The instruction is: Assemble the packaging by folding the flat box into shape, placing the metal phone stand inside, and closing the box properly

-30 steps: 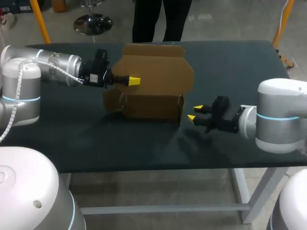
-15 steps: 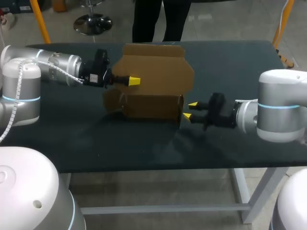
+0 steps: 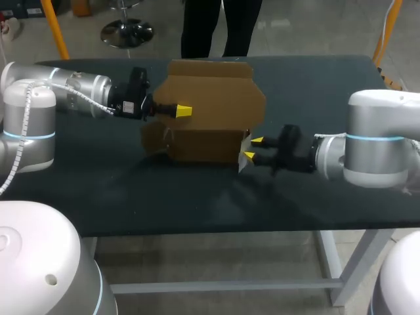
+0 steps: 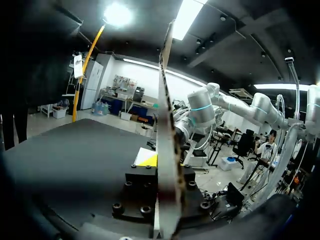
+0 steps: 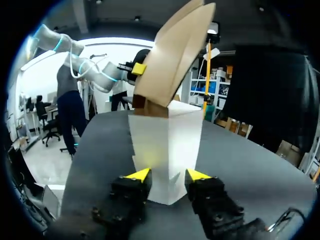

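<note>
On the table (image 3: pixel 197 203) the box (image 3: pixel 203 144) stands half-folded. Left jaws pinch its tall panel (image 3: pixel 220 92); right jaws, spread, sit at the end flap (image 5: pixel 167 145). Folding goes on; next, I think, push this flap inward.

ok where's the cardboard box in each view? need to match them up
Head view: cardboard box mid-picture, left gripper on its upper panel, right gripper at its right end.
Left wrist view: one box panel edge-on, rising from between the fingers.
Right wrist view: box just ahead of the open fingers.
Shared landmark: left gripper's yellow fingertip on the panel, in all three.
</note>
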{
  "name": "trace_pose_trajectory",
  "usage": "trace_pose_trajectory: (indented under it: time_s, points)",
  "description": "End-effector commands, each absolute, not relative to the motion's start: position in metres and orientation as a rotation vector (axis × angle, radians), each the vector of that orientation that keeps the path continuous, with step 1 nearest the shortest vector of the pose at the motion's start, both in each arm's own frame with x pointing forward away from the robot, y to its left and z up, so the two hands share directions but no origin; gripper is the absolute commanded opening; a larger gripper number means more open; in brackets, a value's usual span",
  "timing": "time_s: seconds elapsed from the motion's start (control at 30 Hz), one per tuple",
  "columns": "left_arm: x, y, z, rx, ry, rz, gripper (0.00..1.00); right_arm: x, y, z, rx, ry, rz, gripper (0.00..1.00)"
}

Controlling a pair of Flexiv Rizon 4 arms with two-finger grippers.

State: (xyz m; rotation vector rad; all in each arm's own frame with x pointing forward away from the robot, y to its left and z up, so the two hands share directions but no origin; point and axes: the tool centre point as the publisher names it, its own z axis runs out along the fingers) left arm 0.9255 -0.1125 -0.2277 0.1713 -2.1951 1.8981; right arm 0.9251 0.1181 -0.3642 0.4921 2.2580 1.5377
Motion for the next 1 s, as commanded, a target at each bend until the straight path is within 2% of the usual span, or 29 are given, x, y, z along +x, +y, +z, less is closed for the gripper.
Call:
trace_pose_trajectory:
  time_s: [0.03, 1.0]
  points:
    - [0.926, -0.112, -0.23, 0.168, -2.194, 1.896, 0.0, 0.924, 0.123, -0.368, 0.509, 2.205, 1.551, 0.48]
    - [0.926, -0.112, -0.23, 0.168, -2.194, 1.896, 0.0, 0.932, 0.138, -0.363, 0.781, 1.923, 1.491, 0.44]
